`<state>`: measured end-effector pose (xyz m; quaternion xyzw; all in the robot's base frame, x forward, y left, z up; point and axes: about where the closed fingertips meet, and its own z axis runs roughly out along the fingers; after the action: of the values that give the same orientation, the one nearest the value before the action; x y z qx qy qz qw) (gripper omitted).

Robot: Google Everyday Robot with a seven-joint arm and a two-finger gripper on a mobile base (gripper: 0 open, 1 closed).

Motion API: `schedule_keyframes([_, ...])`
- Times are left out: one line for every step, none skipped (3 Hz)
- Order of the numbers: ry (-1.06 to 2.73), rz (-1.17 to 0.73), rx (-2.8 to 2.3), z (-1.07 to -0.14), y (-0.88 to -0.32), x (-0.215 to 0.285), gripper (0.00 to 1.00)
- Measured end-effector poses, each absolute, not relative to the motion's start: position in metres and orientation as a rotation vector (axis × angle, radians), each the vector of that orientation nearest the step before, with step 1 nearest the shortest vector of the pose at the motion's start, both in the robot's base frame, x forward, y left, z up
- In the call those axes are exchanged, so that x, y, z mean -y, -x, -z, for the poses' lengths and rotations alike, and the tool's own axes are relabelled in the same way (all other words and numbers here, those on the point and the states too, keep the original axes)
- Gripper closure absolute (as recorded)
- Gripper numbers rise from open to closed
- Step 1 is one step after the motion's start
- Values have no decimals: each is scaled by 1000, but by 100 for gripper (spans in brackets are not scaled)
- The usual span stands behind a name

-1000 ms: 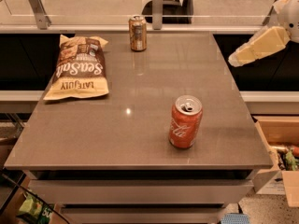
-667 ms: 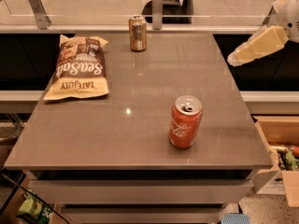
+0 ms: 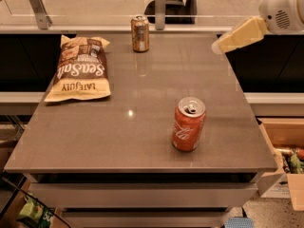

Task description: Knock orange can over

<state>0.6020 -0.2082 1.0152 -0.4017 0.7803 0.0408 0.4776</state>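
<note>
The orange can (image 3: 139,33), bronze-gold with a pale label patch and a silver rim, stands upright at the far edge of the grey table (image 3: 142,127), a little left of centre. My gripper (image 3: 237,36) is a cream-coloured finger piece on a white arm at the upper right, above the table's far right corner. It is well to the right of the orange can and not touching it. A brighter red-orange can (image 3: 188,123) with white script stands upright near the front right of the table.
A chip bag (image 3: 80,69) lies flat on the table's left side. A glass rail with metal posts (image 3: 160,6) runs behind the table. A cardboard box (image 3: 285,151) with items stands on the floor at the right.
The gripper has moved slightly left and up, towards the table's far right corner. The cans and the chip bag have not moved.
</note>
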Motion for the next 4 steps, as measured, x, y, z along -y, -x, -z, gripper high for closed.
schedule_keyframes([928, -147, -1853, -1017, -621, 196, 0])
schedule_keyframes([888, -197, -1814, -1014, -635, 186, 0])
schedule_keyframes([897, -245, -1801, -1003, -650, 166, 0])
schedule_keyframes([918, -292, -1791, -991, -663, 144, 0])
